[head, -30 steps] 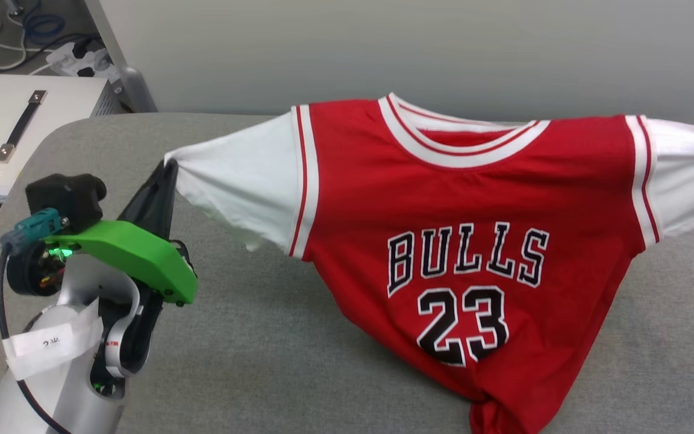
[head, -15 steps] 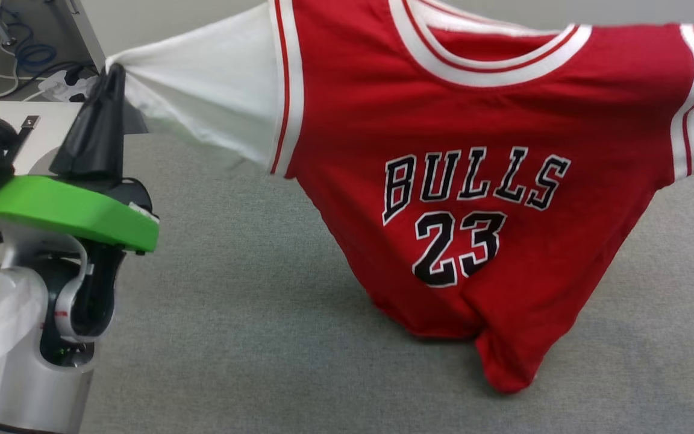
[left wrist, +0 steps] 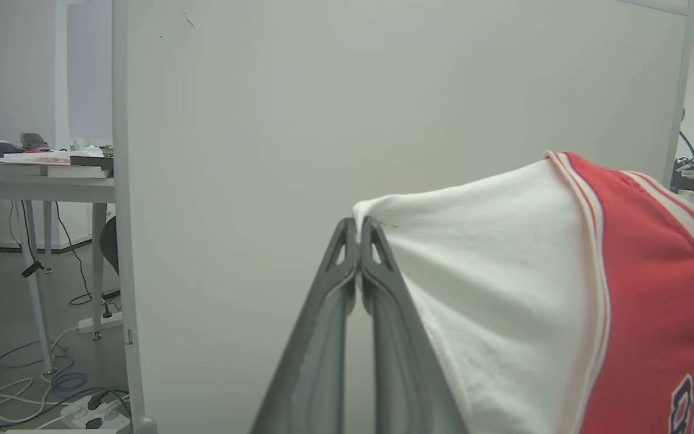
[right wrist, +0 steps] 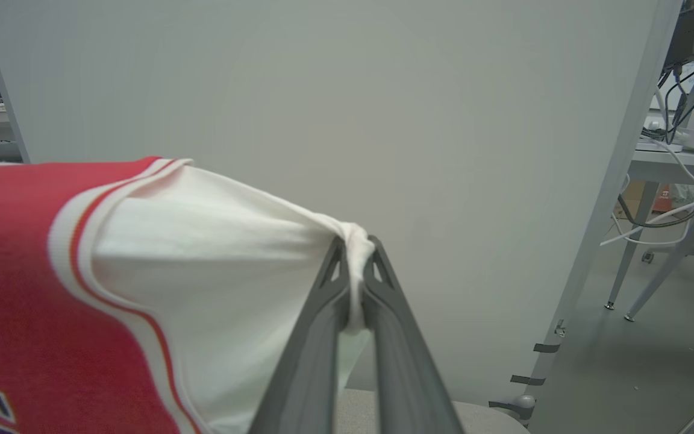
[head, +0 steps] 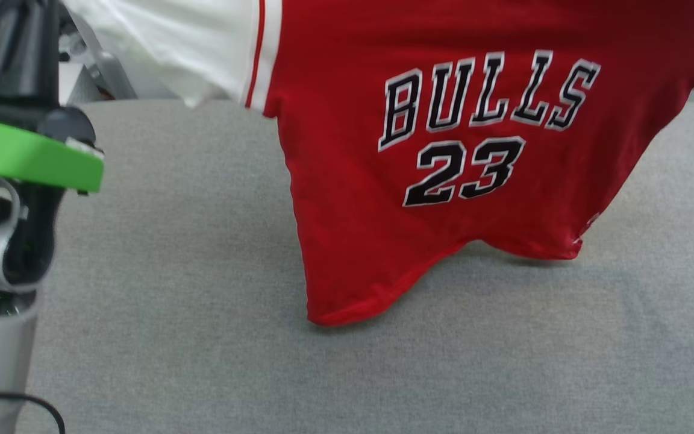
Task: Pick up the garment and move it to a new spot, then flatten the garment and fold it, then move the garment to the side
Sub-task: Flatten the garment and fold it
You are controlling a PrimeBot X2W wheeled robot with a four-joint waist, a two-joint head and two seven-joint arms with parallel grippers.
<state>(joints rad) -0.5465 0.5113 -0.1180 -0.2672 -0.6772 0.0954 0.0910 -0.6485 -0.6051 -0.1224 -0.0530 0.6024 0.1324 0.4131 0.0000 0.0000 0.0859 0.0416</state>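
Observation:
The garment [head: 353,181], a red jersey with "BULLS" and 23 on it, hangs spread in the air over the grey table. Its lowest hem corner [head: 335,313] is close to the surface; contact is unclear. My left gripper [head: 21,42] is at the top left of the head view. In the left wrist view, the left gripper [left wrist: 359,226] is shut on the tip of one white sleeve [left wrist: 503,271]. My right gripper [right wrist: 356,259] is shut on the bunched end of the other white sleeve [right wrist: 214,253].
The grey padded table [head: 172,301] spreads under the jersey. A pale partition wall [left wrist: 323,120] stands behind it. Beyond the wall are a desk [left wrist: 34,181] with floor cables and a power strip [left wrist: 88,413] on the left, and another desk [right wrist: 672,160] on the right.
Both sleeves have been carried upward. The jersey's bunched hem has lifted off the table and now hangs loose. The collar has left the top of the head view, which has also shifted.

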